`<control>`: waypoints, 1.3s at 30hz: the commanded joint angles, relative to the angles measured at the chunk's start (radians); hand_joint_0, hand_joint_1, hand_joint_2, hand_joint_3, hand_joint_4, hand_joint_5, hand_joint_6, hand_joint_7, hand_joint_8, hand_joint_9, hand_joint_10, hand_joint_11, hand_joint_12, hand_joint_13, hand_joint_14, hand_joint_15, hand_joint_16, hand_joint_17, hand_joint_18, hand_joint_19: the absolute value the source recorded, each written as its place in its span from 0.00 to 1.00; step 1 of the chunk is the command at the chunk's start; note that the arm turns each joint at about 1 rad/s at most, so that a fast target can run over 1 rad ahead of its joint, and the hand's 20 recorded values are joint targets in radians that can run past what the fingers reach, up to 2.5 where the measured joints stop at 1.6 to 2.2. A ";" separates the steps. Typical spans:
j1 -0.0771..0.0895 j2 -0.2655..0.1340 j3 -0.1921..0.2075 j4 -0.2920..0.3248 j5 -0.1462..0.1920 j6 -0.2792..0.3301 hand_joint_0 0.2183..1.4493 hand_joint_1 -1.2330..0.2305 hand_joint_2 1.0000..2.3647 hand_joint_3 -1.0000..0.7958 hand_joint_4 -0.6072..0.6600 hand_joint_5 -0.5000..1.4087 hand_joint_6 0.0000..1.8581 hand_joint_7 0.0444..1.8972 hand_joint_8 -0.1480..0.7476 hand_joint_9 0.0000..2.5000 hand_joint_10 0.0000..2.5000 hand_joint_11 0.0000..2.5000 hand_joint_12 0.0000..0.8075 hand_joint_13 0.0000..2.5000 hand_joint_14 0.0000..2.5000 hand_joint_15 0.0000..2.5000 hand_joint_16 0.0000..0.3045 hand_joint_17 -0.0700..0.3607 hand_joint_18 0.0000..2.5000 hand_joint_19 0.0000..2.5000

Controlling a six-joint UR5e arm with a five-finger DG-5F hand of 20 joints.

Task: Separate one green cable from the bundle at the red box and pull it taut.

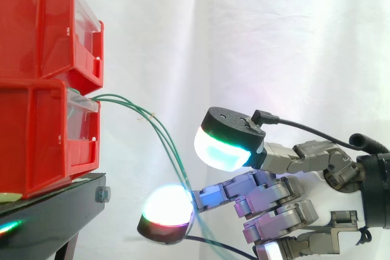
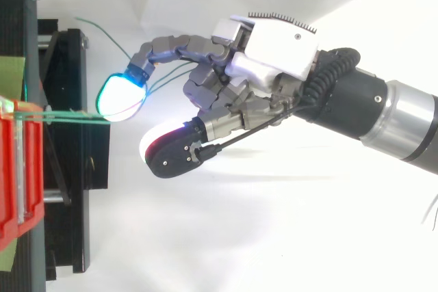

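Thin green cables (image 1: pixel 159 132) come out between the two stacked red bins (image 1: pixel 36 138) and sag down to the right. In the side view they run through the gap between two glowing fingertips (image 1: pixel 222 147) of my hand (image 1: pixel 274 193), then pass in front of the lower finger. From above, the cables (image 2: pixel 68 120) stretch from the red bin (image 2: pixel 14 169) to the cyan fingertip (image 2: pixel 118 97). The hand (image 2: pixel 274 52) reaches in from the right. Its two leading fingers are spread apart and pinch nothing; the others are loosely bent. I cannot tell whether a pad touches a strand.
The bins stand on a black stand (image 1: pixel 55 211) whose edge (image 2: pixel 75 169) lies just left of the fingertips. A loose green strand (image 2: pixel 102 32) loops above the hand in the top view. A white curtain hangs behind.
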 commanded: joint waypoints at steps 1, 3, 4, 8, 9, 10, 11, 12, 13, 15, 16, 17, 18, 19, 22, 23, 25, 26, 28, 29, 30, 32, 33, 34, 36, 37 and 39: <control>0.000 0.000 0.000 0.000 0.000 -0.002 0.25 0.20 0.00 0.28 0.70 0.24 0.27 0.40 0.57 0.67 1.00 0.71 0.57 0.61 1.00 0.59 0.66 0.51 0.78 0.10; 0.000 0.000 0.000 0.000 0.000 -0.004 0.23 0.22 0.00 0.28 0.69 0.25 0.27 0.43 0.57 0.68 1.00 0.69 0.57 0.62 1.00 0.59 0.68 0.52 0.80 0.09; 0.000 0.000 0.000 0.000 0.004 -0.004 0.22 0.23 0.00 0.28 0.67 0.26 0.27 0.44 0.56 0.68 1.00 0.69 0.56 0.62 1.00 0.59 0.69 0.53 0.80 0.09; 0.003 0.000 0.000 0.000 0.005 -0.004 0.22 0.24 0.00 0.28 0.63 0.27 0.27 0.47 0.54 0.69 1.00 0.69 0.55 0.62 1.00 0.58 0.68 0.52 0.81 0.09; 0.003 -0.002 0.000 0.000 0.007 -0.004 0.22 0.24 0.00 0.28 0.64 0.27 0.27 0.47 0.55 0.69 1.00 0.70 0.55 0.62 1.00 0.58 0.69 0.53 0.81 0.09; 0.005 0.000 0.000 0.000 0.007 -0.004 0.21 0.25 0.00 0.28 0.65 0.27 0.27 0.48 0.57 0.68 1.00 0.70 0.58 0.62 1.00 0.59 0.70 0.53 0.80 0.09; 0.005 0.000 0.000 0.000 0.007 -0.004 0.21 0.25 0.00 0.28 0.67 0.26 0.27 0.47 0.57 0.66 1.00 0.70 0.59 0.61 1.00 0.59 0.71 0.54 0.78 0.09; 0.005 0.000 0.000 0.000 0.007 -0.004 0.21 0.25 0.00 0.28 0.68 0.26 0.27 0.46 0.57 0.65 1.00 0.70 0.59 0.61 1.00 0.59 0.70 0.54 0.78 0.09; 0.006 0.000 0.000 0.000 0.007 -0.004 0.20 0.26 0.00 0.28 0.69 0.25 0.27 0.43 0.58 0.59 1.00 0.65 0.59 0.57 1.00 0.58 0.23 0.53 0.73 0.11; 0.006 0.000 0.000 0.000 0.000 -0.005 0.20 0.27 0.00 0.28 0.68 0.24 0.27 0.41 0.58 0.55 1.00 0.63 0.56 0.52 1.00 0.55 0.23 0.53 0.67 0.14; 0.006 0.000 0.000 0.000 -0.001 -0.008 0.19 0.28 0.00 0.28 0.68 0.24 0.27 0.41 0.59 0.54 1.00 0.63 0.56 0.51 1.00 0.54 0.23 0.53 0.65 0.14; 0.006 -0.002 0.000 -0.002 -0.003 -0.011 0.19 0.30 0.00 0.28 0.68 0.23 0.27 0.39 0.59 0.53 1.00 0.60 0.57 0.49 1.00 0.51 0.24 0.55 0.63 0.19; 0.006 -0.002 0.000 0.000 -0.003 -0.021 0.19 0.30 0.00 0.28 0.68 0.23 0.27 0.39 0.60 0.54 1.00 0.60 0.57 0.49 1.00 0.50 0.24 0.55 0.62 0.21; 0.006 -0.002 0.000 0.000 -0.003 -0.021 0.18 0.31 0.00 0.28 0.68 0.23 0.27 0.39 0.60 0.54 0.95 0.59 0.57 0.47 1.00 0.48 0.25 0.55 0.61 0.27; -0.005 0.000 0.005 0.032 -0.010 -0.119 0.18 0.32 0.00 0.28 0.69 0.23 0.27 0.39 0.62 0.57 0.75 0.62 0.58 0.48 0.88 0.47 0.26 0.57 0.59 0.34; -0.005 0.000 0.008 0.041 -0.012 -0.136 0.17 0.32 0.00 0.28 0.69 0.23 0.27 0.39 0.63 0.57 0.70 0.63 0.57 0.48 0.86 0.47 0.26 0.57 0.58 0.36; 0.000 0.000 0.012 0.104 -0.012 -0.220 0.17 0.33 0.00 0.28 0.70 0.22 0.27 0.39 0.62 0.57 0.66 0.63 0.57 0.48 0.81 0.47 0.26 0.58 0.56 0.36; 0.000 0.000 0.012 0.117 -0.010 -0.234 0.17 0.33 0.00 0.28 0.71 0.22 0.27 0.40 0.63 0.57 0.59 0.64 0.58 0.49 0.74 0.47 0.26 0.58 0.54 0.37; 0.000 0.000 0.012 0.140 -0.012 -0.257 0.17 0.33 0.00 0.28 0.71 0.22 0.27 0.40 0.64 0.58 0.53 0.64 0.57 0.49 0.66 0.48 0.26 0.58 0.53 0.39; 0.000 0.000 0.012 0.160 -0.012 -0.274 0.17 0.33 0.00 0.28 0.71 0.22 0.27 0.40 0.63 0.59 0.44 0.66 0.57 0.49 0.59 0.49 0.26 0.58 0.51 0.41; 0.000 0.000 0.012 0.175 -0.012 -0.286 0.17 0.33 0.00 0.28 0.71 0.22 0.27 0.40 0.63 0.59 0.41 0.66 0.56 0.49 0.55 0.50 0.26 0.57 0.51 0.41; 0.003 0.000 0.012 0.192 -0.012 -0.303 0.17 0.33 0.00 0.28 0.72 0.22 0.27 0.40 0.64 0.61 0.31 0.68 0.56 0.51 0.46 0.52 0.26 0.57 0.50 0.43; 0.005 0.000 0.012 0.193 -0.012 -0.311 0.17 0.33 0.00 0.28 0.72 0.22 0.27 0.41 0.64 0.61 0.31 0.68 0.56 0.51 0.46 0.52 0.26 0.57 0.50 0.44; 0.005 0.000 0.012 0.193 -0.012 -0.314 0.17 0.33 0.00 0.28 0.72 0.23 0.27 0.41 0.63 0.61 0.29 0.68 0.57 0.51 0.43 0.53 0.26 0.57 0.50 0.44; 0.006 0.000 0.012 0.193 -0.012 -0.320 0.17 0.33 0.00 0.28 0.73 0.23 0.27 0.41 0.63 0.63 0.26 0.68 0.56 0.51 0.43 0.52 0.26 0.57 0.50 0.45; 0.009 0.000 0.012 0.193 -0.012 -0.326 0.17 0.33 0.00 0.28 0.74 0.23 0.27 0.42 0.63 0.63 0.24 0.70 0.55 0.51 0.43 0.52 0.25 0.57 0.50 0.46; 0.017 0.000 0.014 0.196 -0.012 -0.340 0.17 0.34 0.00 0.28 0.75 0.24 0.27 0.42 0.64 0.63 0.22 0.71 0.55 0.51 0.42 0.52 0.25 0.56 0.50 0.46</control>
